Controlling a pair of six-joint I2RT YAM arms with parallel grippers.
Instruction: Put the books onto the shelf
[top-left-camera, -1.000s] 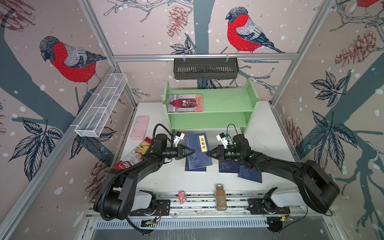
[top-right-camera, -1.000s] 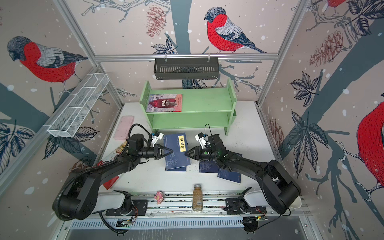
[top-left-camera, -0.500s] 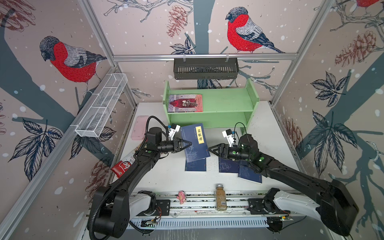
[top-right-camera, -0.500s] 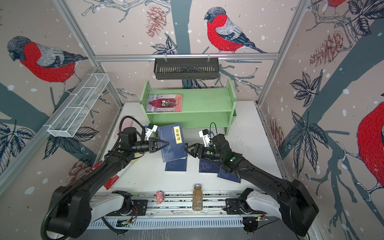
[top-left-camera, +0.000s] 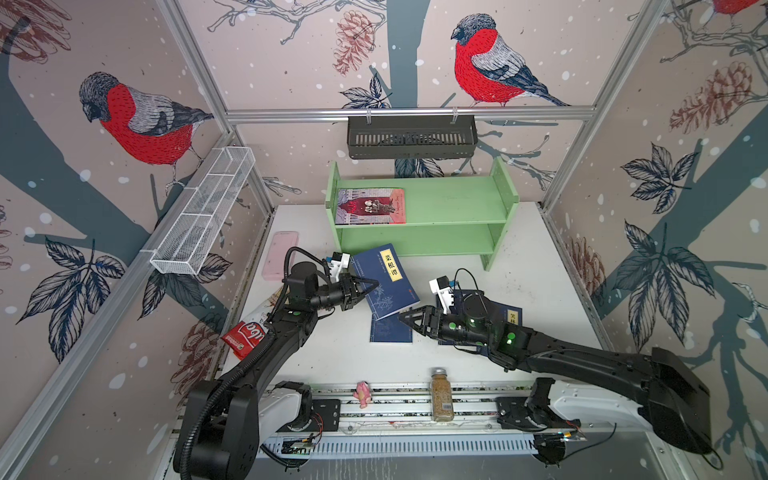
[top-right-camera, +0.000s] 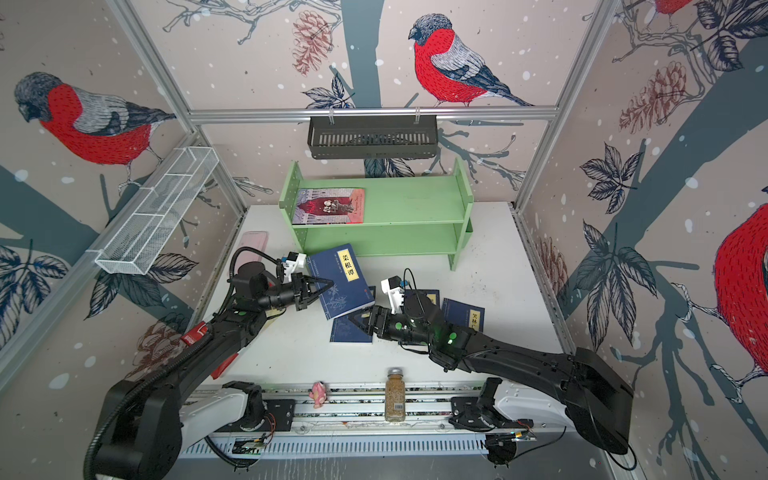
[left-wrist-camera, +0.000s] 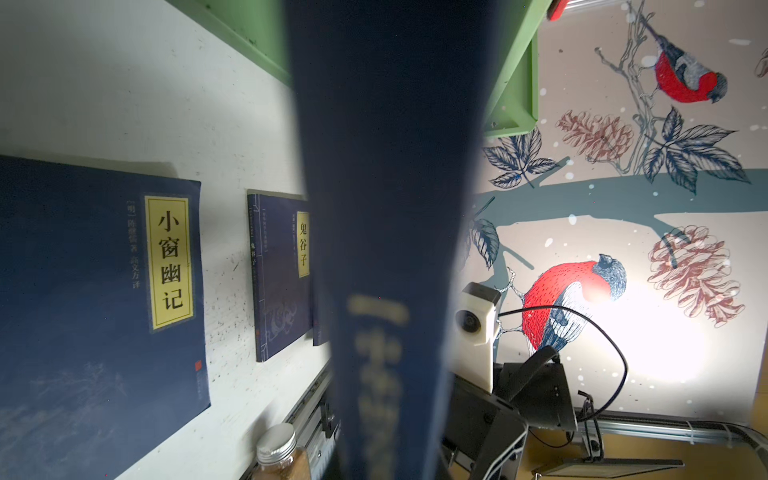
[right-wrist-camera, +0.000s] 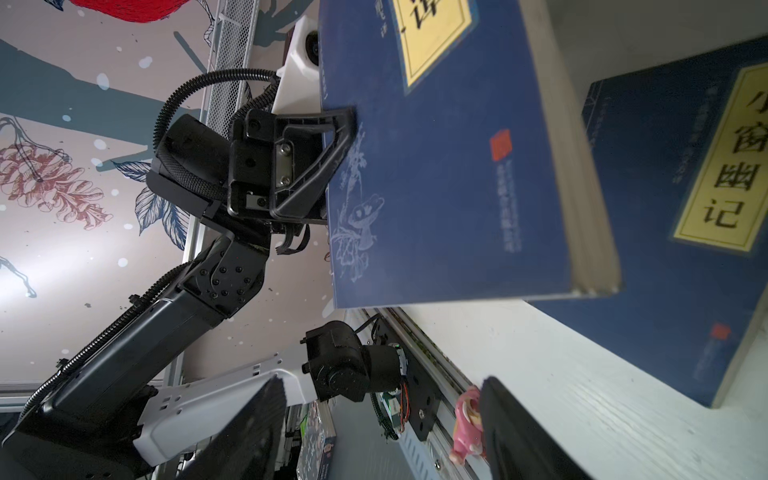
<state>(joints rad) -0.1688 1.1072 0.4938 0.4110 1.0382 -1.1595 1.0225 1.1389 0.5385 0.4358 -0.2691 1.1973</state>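
Note:
My left gripper (top-left-camera: 371, 286) is shut on the left edge of a navy book (top-left-camera: 384, 282), which hangs tilted above the table in front of the green shelf (top-left-camera: 449, 208). The left wrist view shows this book (left-wrist-camera: 386, 208) edge-on. My right gripper (top-left-camera: 405, 318) stands open and empty just right of the book's lower corner, its fingers (right-wrist-camera: 249, 432) spread wide. A second navy book (top-left-camera: 390, 332) lies flat below. Two more navy books (top-left-camera: 513, 318) (top-right-camera: 428, 297) lie partly under the right arm. A pink-red book (top-left-camera: 370, 206) lies flat on the shelf's top tier, at its left.
A pink slab (top-left-camera: 280, 255) lies at the table's left edge and a red snack packet (top-left-camera: 245, 334) under the left arm. A spice jar (top-left-camera: 441, 395) and pink figurine (top-left-camera: 362, 394) stand on the front rail. A black basket (top-left-camera: 411, 137) and a white wire basket (top-left-camera: 203, 212) hang on the walls.
The left gripper has lifted the navy book off the one beneath and carried it up toward the shelf. The right gripper has opened, let go of the book and drawn back.

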